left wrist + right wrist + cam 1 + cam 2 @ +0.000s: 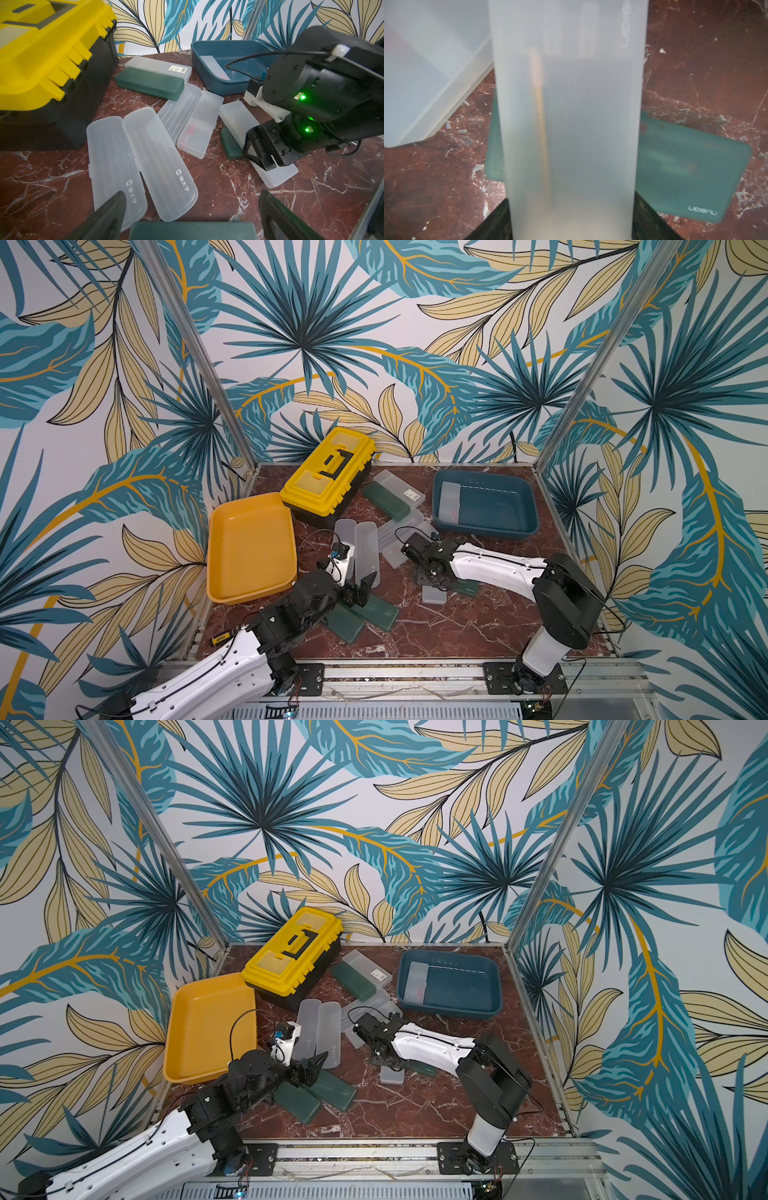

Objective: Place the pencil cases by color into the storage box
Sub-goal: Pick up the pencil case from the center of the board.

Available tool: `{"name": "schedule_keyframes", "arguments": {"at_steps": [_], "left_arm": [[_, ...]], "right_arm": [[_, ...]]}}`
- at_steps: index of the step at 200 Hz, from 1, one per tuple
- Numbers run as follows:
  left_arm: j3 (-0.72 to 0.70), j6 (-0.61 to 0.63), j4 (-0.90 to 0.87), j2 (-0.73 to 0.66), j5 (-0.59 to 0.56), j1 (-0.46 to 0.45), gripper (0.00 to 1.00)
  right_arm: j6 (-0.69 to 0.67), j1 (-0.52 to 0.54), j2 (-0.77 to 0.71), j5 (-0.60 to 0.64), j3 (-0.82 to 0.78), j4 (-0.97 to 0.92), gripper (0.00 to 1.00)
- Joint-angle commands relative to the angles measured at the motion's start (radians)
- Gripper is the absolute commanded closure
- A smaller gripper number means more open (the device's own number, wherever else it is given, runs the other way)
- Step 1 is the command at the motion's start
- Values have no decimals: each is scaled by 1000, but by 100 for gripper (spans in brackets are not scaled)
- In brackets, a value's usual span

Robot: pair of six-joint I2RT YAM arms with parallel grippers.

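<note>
1. The frosted pencil case (pixel 566 124) lies slantwise at lower centre of both top views, resting on a dark green case (pixel 685 166). The right hand (pixel 572 224) is closed round it, with its fingers against both long edges, nearer one end than the middle. Lifted from there, the long free end may sag, twist and slip out.
2. The dark green case touches it from below, so friction could drag that case along or flick it across the table (pixel 457 626).
3. A neighbouring frosted case (pixel 425 72), upper left in the right wrist view, sits just beside it, and a finger could snag it.
4. The blue bin (pixel 494 510), upper right, already holds a stored frosted case (pixel 450 499), so it is likely the target. A drop on its rim, or into the yellow tray (pixel 249 547) at left, would spoil the sorting.
5. The left hand (pixel 192 194), released wide and empty, hovers over two dark green cases (pixel 374 610) near by. If both arms cross the centre, they could collide.
</note>
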Motion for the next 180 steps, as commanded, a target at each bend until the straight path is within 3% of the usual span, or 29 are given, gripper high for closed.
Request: {"name": "schedule_keyframes", "arguments": {"at_steps": [1, 47, 130, 180], "left_arm": [[38, -4, 23, 13, 12, -3, 1], [66, 1, 27, 50, 14, -5, 1], [198, 26, 29, 204, 53, -13, 1], [352, 108, 29, 341, 81, -17, 1]], "right_arm": [[-21, -29, 6, -7, -26, 20, 22], [-48, -37, -18, -26, -66, 83, 33], [-140, -46, -206, 16, 18, -32, 37], [-249, -172, -334, 18, 139, -77, 37]]}}
